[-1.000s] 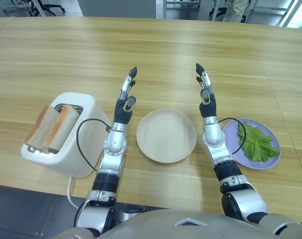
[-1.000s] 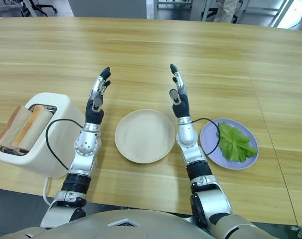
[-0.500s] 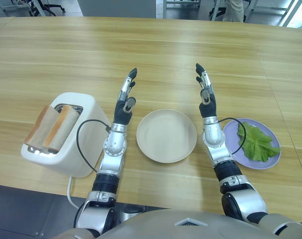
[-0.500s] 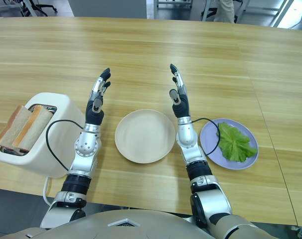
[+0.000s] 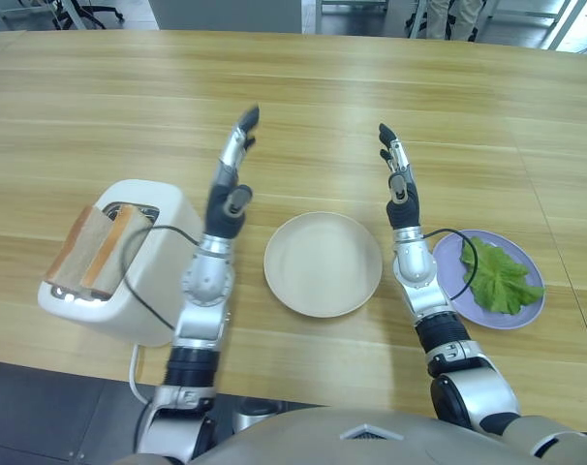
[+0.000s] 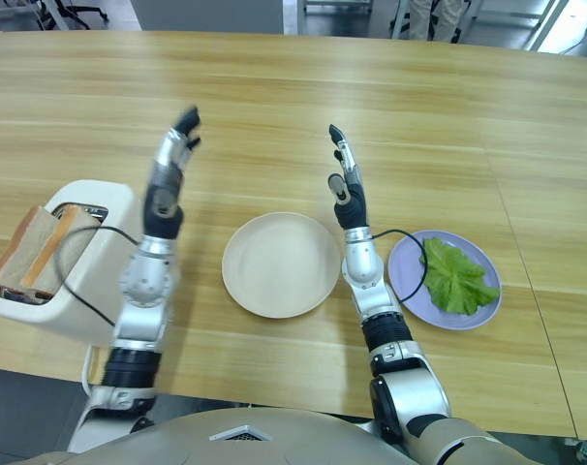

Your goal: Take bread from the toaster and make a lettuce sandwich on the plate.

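Bread: two brown-crusted slices of toasted bread (image 5: 95, 254) stand in the slots of the white rounded toaster (image 5: 129, 291), at 9 o'clock from the serving plate. They are probably light, stiff and crumbly, so take them gently by the raised top edges.
Plate: round beige plate (image 5: 323, 263), central.
Lettuce: green lettuce leaf (image 5: 502, 276) on the round lilac plate (image 5: 497, 325), at 3 o'clock. It is likely limp and easily torn, so pinch it near the rib.
Left hand (image 5: 231, 179): at 10 o'clock, fingers straight and together, holding nothing.
Right hand (image 5: 398, 179): at 1 o'clock, fingers likewise.
Writing: none legible.
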